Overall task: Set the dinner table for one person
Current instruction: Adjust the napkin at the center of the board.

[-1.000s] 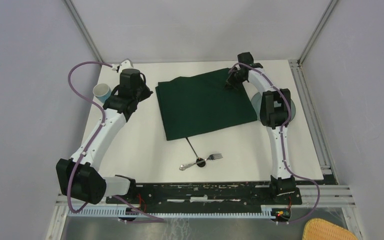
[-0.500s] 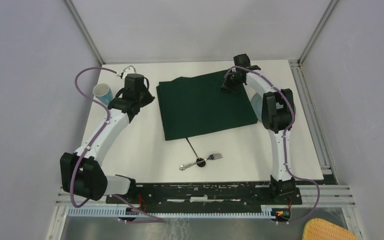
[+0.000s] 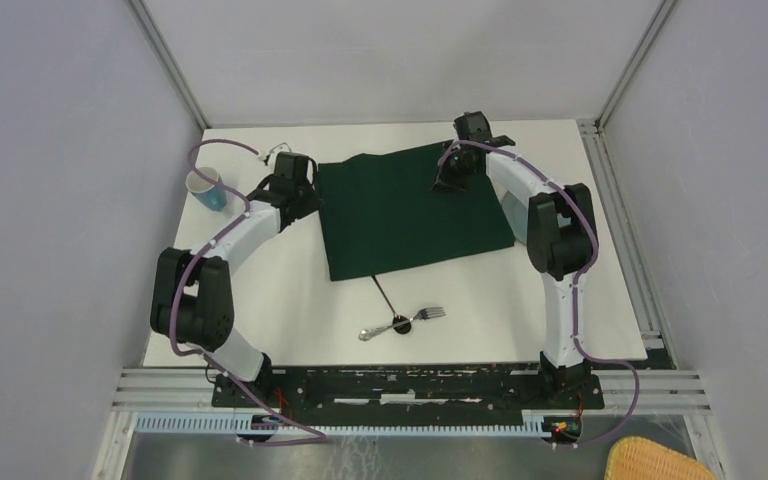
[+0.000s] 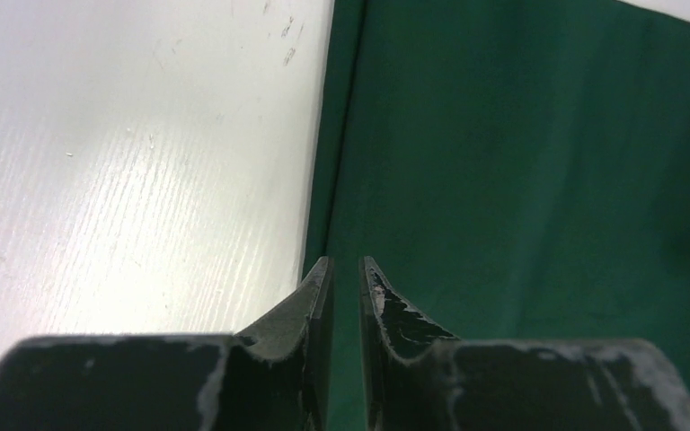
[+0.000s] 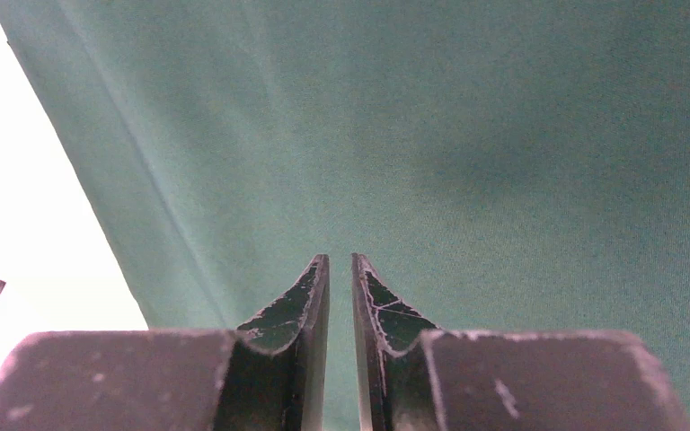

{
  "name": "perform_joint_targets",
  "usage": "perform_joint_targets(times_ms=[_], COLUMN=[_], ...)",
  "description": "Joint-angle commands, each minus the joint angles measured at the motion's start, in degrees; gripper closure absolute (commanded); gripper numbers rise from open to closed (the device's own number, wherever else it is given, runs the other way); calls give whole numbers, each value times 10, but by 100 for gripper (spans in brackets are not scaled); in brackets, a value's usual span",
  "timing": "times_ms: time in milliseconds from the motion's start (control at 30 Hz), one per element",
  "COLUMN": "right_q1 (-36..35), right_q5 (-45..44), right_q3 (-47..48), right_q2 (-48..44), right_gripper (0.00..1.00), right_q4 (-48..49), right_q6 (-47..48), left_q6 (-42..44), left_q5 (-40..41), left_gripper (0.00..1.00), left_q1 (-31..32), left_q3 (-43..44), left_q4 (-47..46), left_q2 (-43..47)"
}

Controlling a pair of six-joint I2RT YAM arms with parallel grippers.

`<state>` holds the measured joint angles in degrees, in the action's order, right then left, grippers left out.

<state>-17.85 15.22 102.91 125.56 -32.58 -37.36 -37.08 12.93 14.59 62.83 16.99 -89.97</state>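
- The left pincer [image 4: 345, 262] now sits away from the cup [image 3: 205, 187]. The green cloth [image 3: 410, 215] has its edge just under the tips, and the jaws are a narrow, empty slit.
- The right pincer [image 5: 340, 259] now hangs further left over the cloth, no longer shut, with a narrow gap holding nothing.
- The dinner table [image 3: 260, 290] lies beneath both. The cloth looks placed, but more straightening of it probably comes next.

dinner table [image 3: 290, 290] matte white, faintly scratched; cloth [image 3: 410, 215] dark green matt fabric; fork [image 3: 426, 315] shiny metal

A robot lab: aluminium frame [image 3: 168, 68], plain panel walls [image 3: 400, 60], mounting rails [image 3: 650, 392].
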Motion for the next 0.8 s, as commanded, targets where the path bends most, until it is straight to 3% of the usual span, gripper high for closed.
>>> perform_joint_targets(times_ms=[0,267,533,767], right_q1=[-22,-74,-144,-186], right_q5=[-17,-17,-7,-11], right_q3=[17,80,158,225], right_q2=[-33,-5,38,98], right_gripper=[81,80,78,77], right_q4=[7,-33,-77,-115], right_q6=[37,76,100,108], left_q6=[-26,-31,-11,-5], left_q5=[7,47,89,81], left_gripper=[80,90,81,72], left_q1=[-2,-5,-17,-21], left_q3=[34,39,61,97], left_q4=[-50,-51,-57,-1], left_q2=[-19,3,107,135])
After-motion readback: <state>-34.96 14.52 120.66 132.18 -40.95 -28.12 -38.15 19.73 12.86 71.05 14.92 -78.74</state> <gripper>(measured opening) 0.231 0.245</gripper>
